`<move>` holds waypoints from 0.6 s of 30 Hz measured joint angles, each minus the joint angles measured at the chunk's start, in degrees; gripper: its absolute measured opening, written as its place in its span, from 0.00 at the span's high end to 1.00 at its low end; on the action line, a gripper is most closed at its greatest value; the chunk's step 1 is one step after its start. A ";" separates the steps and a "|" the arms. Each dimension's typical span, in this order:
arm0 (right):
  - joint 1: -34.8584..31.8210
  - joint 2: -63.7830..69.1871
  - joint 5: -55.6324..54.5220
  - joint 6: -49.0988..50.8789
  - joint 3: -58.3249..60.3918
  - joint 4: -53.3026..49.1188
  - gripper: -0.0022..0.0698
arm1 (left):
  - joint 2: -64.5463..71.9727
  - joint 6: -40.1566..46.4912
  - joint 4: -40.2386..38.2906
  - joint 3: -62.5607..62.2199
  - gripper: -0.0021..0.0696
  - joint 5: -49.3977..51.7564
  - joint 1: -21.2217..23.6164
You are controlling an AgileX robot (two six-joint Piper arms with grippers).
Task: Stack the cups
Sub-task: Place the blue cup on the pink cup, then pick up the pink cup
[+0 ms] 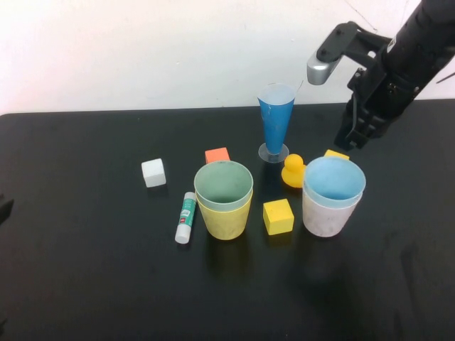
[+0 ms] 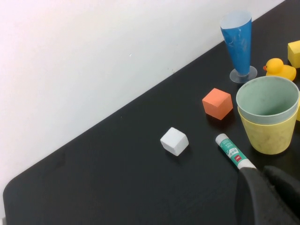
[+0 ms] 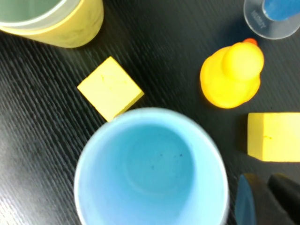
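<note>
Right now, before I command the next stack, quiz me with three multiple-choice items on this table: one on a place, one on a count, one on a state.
1. Where is the yellow rubber duck?
A. Between the dark-blue cone cup and the light blue cup
B. Beside the white cube
C. Inside a cup

2. How many separate cup stacks stand on the table?
A. One
B. Two
C. Four

3. What does the right gripper hold, raised behind the light blue cup?
A. The glue stick
B. A cup
C. Nothing

Answers: 1 A, it sits between them. 2 B, pale green cup in yellow cup, light blue in pale pink cup. 3 C, nothing is between its fingers.
</note>
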 joint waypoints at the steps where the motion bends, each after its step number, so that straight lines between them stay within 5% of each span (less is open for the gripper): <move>1: 0.00 0.25 0.03 0.00 0.00 0.22 0.90 | 0.00 0.00 0.00 0.00 0.97 0.00 0.00; 5: 0.00 1.45 0.03 0.00 -0.11 1.09 0.83 | 0.00 0.00 0.00 0.00 0.97 0.08 0.00; 11: 0.00 3.03 0.03 0.00 -0.11 1.49 0.56 | 0.00 0.00 0.00 0.00 0.97 1.80 0.00; 18: 0.00 4.60 0.03 0.23 -0.11 2.49 0.52 | 0.00 0.00 0.00 0.00 0.97 3.91 0.00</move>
